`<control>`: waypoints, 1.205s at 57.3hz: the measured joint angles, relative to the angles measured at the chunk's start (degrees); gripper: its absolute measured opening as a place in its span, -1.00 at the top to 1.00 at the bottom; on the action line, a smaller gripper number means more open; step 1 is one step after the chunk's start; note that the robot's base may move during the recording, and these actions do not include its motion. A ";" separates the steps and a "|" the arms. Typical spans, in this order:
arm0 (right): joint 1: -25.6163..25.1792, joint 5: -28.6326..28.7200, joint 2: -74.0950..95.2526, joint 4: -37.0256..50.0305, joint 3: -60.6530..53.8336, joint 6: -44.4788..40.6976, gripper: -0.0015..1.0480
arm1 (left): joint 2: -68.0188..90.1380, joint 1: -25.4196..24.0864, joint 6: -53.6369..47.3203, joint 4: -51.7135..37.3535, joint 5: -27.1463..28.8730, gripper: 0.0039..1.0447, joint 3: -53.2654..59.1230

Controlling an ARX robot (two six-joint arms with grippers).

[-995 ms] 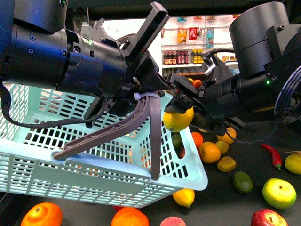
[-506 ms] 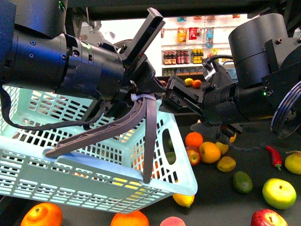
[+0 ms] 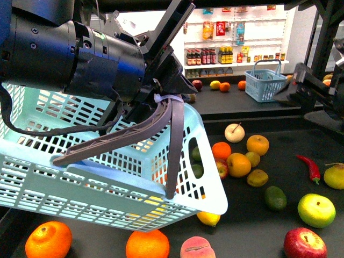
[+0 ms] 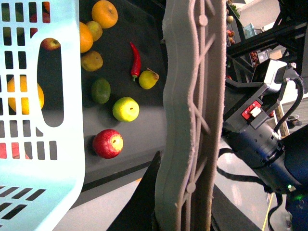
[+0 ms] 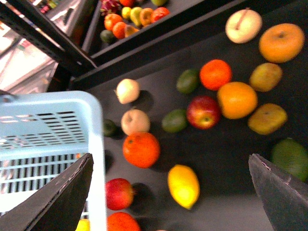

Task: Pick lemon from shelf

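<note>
A second ago the right gripper [image 5: 171, 159] held the lemon [image 3: 153, 201] over the basket [image 3: 107, 161]. Half a second ago its jaws stood spread and empty. Now it has drawn back toward the right edge of the shelf [image 3: 252, 231], jaws wide apart, nothing between them. We judge the pick done and the fruit dropped in.

The lemon shows only as bright yellow patches through the slats at the basket's low front corner; its shape and nub are hidden.

Left gripper [image 3: 164, 99] is clamped on the grey handle [image 3: 172, 145], basket tilted.

A second lemon [image 3: 208, 217], a smooth oval, lies on the shelf just beside that corner.
</note>
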State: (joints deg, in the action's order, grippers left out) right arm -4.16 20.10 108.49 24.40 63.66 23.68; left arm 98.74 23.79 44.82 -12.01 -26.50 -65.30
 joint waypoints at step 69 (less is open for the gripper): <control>13.77 -8.59 53.77 -7.04 39.10 -28.11 -0.86 | 0.00 0.00 -0.02 0.00 -0.07 0.81 0.00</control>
State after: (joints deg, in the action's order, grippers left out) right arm 9.61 11.51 162.25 17.37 102.76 -4.43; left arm 98.74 23.79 44.80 -12.01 -26.57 -65.30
